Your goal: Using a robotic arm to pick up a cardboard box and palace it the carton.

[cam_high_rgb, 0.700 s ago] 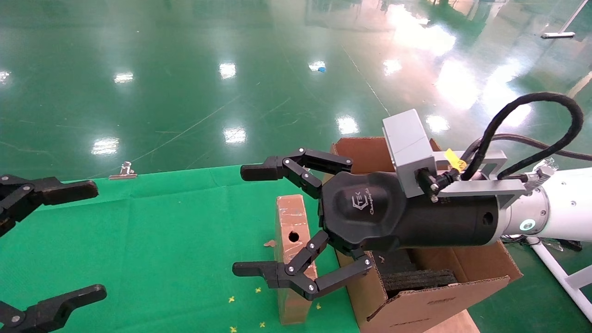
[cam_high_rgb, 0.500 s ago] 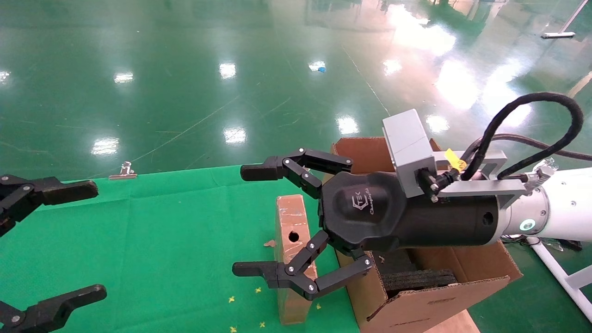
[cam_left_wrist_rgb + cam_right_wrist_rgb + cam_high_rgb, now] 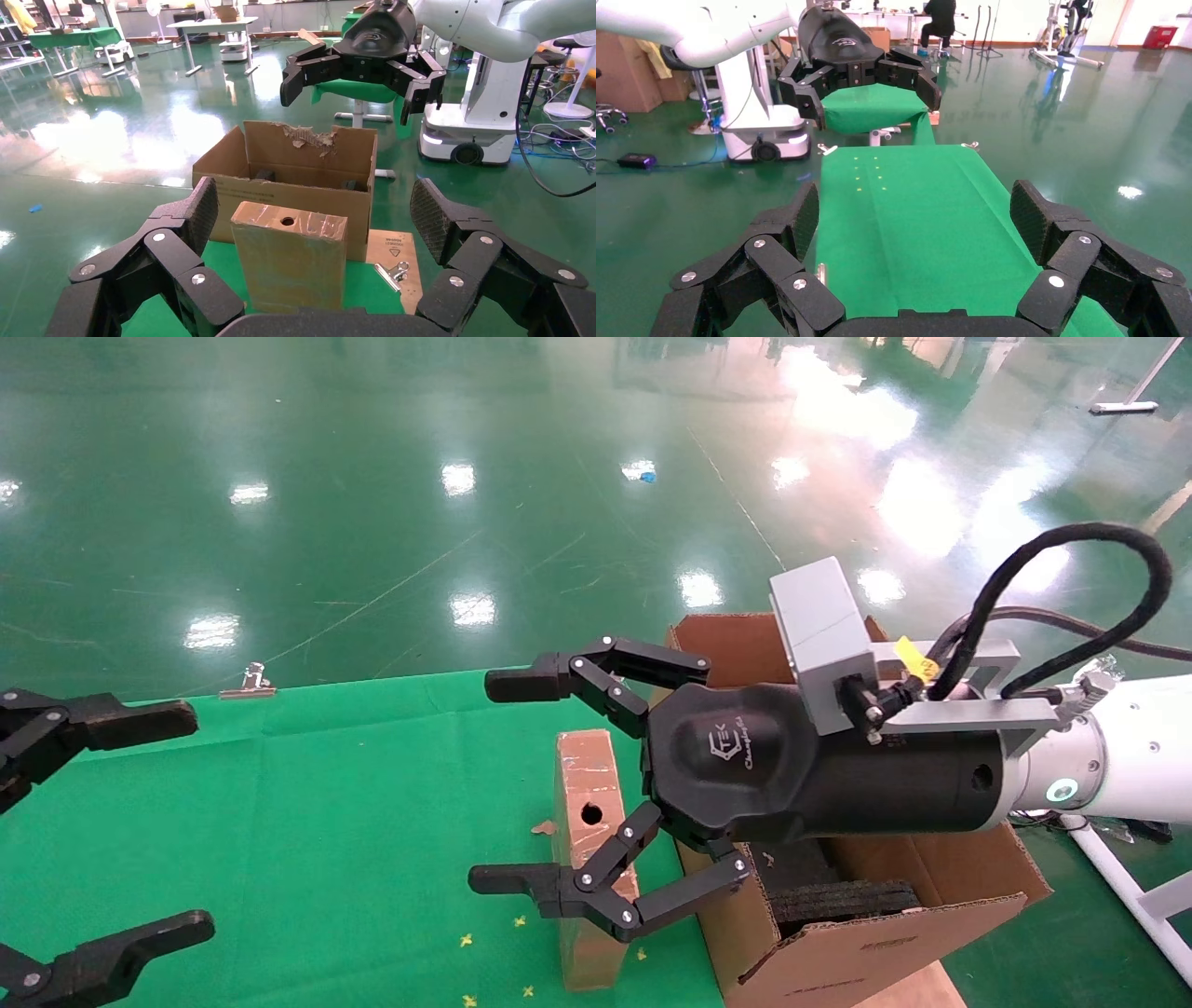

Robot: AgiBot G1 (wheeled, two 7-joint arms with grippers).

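The slim brown cardboard box [image 3: 585, 859] stands on edge on the green cloth, its taped face with one round hole turned up; it also shows in the left wrist view [image 3: 289, 263]. Directly right of it sits the carton [image 3: 838, 933], ragged-flapped with black foam inside, also seen as the carton [image 3: 281, 175]. The white robotic arm [image 3: 1127, 756] reaches in from the right. Its right gripper [image 3: 498, 782] hangs open above the box, holding nothing, and its lower finger crosses the box in the head view. My left gripper [image 3: 184, 822] stays open at the far left, facing the box.
A metal binder clip [image 3: 250, 684] lies at the cloth's far edge, and another clip [image 3: 390, 270] lies on a flat cardboard sheet [image 3: 397, 246] beside the carton. Small yellow marks [image 3: 494, 943] dot the cloth. The glossy green floor [image 3: 466, 477] surrounds the table.
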